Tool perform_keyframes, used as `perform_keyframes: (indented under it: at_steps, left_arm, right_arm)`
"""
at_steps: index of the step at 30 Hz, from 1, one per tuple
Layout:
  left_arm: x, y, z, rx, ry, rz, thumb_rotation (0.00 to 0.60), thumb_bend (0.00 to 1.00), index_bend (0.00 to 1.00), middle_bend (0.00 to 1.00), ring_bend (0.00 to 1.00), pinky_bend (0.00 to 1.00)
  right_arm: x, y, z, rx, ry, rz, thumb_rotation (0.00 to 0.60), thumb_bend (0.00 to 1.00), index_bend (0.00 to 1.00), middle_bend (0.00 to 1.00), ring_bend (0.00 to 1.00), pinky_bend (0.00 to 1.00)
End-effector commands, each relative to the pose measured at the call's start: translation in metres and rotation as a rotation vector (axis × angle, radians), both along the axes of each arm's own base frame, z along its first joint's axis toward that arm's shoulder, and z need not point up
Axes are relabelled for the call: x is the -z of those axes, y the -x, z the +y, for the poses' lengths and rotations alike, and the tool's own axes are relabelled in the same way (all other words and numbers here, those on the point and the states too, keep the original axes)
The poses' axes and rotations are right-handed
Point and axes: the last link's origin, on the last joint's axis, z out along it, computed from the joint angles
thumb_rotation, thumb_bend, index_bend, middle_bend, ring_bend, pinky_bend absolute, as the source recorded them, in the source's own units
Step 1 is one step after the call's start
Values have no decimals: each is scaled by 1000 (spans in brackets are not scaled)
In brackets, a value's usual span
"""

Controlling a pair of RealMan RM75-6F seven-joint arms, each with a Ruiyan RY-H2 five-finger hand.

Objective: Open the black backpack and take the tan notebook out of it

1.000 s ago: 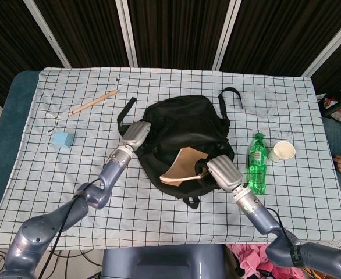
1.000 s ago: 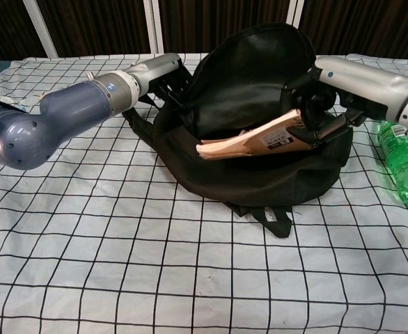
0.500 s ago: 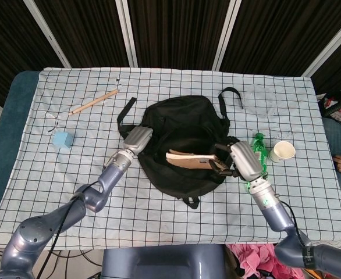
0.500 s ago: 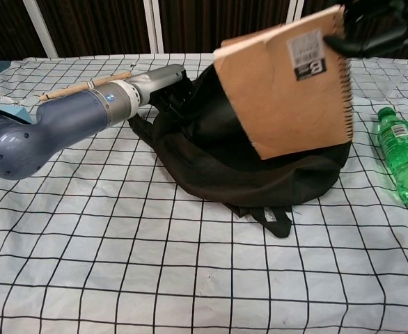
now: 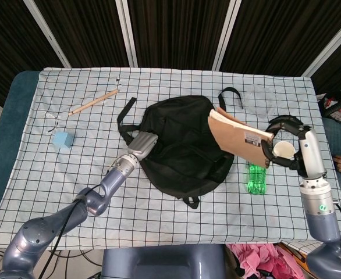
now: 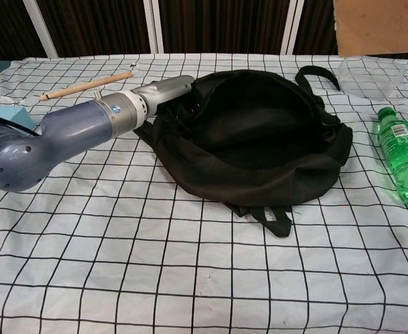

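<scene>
The black backpack (image 5: 179,145) (image 6: 260,146) lies in the middle of the table, its mouth slack and open. My left hand (image 5: 142,143) (image 6: 163,92) is at the bag's left rim, its dark fingers (image 6: 183,106) tucked into the fabric folds and gripping them. The tan notebook (image 5: 235,136) is out of the bag and hangs in the air over its right side. My right hand (image 5: 291,146) holds it by the right edge. In the chest view only the notebook's lower part (image 6: 379,26) shows at the top right, and the right hand is out of frame.
A green bottle (image 5: 255,177) (image 6: 403,156) lies right of the bag, with a paper cup (image 5: 283,150) behind my right hand. A clear plastic bowl (image 5: 260,99) (image 6: 370,73) sits at the back right. A wooden stick (image 5: 95,102) and a blue block (image 5: 62,139) are on the left.
My right hand has lifted the notebook out of the backpack and carried it up and to the right. The bag's flap has sagged. My left hand has drawn slightly back along the rim.
</scene>
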Motion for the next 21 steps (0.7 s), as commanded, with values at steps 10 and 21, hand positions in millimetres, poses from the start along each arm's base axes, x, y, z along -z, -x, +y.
perform_keyframes:
  at_steps: [10,21]
  left_arm:
    - [-30,1,-11,119,57,116,600,300,291,389,119,68]
    - [-94,6,-41,95,133,140,600,104,20,93,0,0]
  right_arm:
    - [-15,27,-21,152,127,134,600,602,882,678,588,379]
    - [-4,38,-46,237,142,243,600,615,881,678,588,379]
